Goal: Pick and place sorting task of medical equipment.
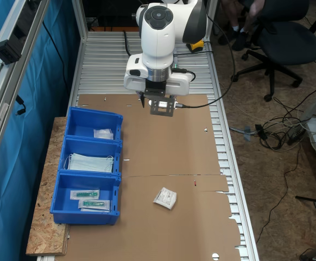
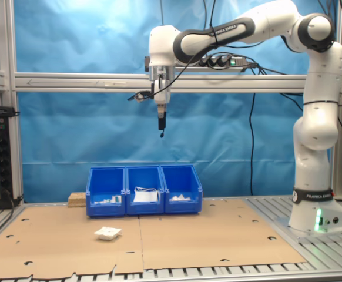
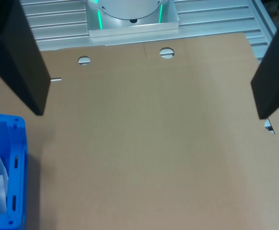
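My gripper (image 2: 161, 133) hangs high above the brown cardboard work surface (image 2: 206, 235), in the upper centre of the second exterior view. In the first exterior view, my gripper (image 1: 162, 110) sits in the upper centre of the frame, pointing straight down. In the wrist view, my two black fingers (image 3: 16, 52) stand at opposite sides of the frame with bare cardboard between them. My jaws are spread wide and hold nothing.

The small flat square white sealed packet (image 1: 165, 198) lies on the cardboard in the lower centre of the first exterior view, well apart from my jaws and slightly rotated. In the second exterior view, the same packet (image 2: 107, 233) lies at lower left, in front of the bins and far below my fingertips.

A row of three blue plastic bins (image 1: 114, 157) stands at centre left of the first exterior view, resting partly on a chipboard slab (image 1: 41, 217). One end bin holds white packets (image 1: 103, 133). The middle bin holds pale blue folded face masks (image 1: 90, 162). The other end bin, nearest the loose packet, holds long clear packets with green-tipped instruments (image 1: 90, 199).

In the wrist view, a corner of one blue bin (image 3: 7, 143) shows at lower left.
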Tool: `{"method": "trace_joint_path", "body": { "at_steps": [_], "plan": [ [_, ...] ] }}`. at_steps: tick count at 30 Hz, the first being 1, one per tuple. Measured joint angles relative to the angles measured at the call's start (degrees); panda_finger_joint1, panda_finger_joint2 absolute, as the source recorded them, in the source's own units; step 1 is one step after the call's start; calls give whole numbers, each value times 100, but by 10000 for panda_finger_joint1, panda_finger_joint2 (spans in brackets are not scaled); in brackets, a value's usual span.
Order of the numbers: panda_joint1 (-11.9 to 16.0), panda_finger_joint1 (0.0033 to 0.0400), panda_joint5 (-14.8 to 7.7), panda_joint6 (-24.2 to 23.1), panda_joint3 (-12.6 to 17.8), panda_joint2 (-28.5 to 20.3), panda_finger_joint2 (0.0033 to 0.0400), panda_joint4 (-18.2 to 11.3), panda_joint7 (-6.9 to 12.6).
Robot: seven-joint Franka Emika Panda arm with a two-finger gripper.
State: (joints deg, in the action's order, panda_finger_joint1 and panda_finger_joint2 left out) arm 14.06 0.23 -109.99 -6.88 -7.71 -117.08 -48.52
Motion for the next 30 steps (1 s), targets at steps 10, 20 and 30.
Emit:
{"method": "trace_joint_path", "body": {
  "at_steps": [10,20,30],
  "plan": [
    [0,400,0,0,0,0,400,0,0],
    [0,400,0,-19,0,8,400,0,0],
    [-16,400,0,-505,0,328,400,41,0]
  ]
}}
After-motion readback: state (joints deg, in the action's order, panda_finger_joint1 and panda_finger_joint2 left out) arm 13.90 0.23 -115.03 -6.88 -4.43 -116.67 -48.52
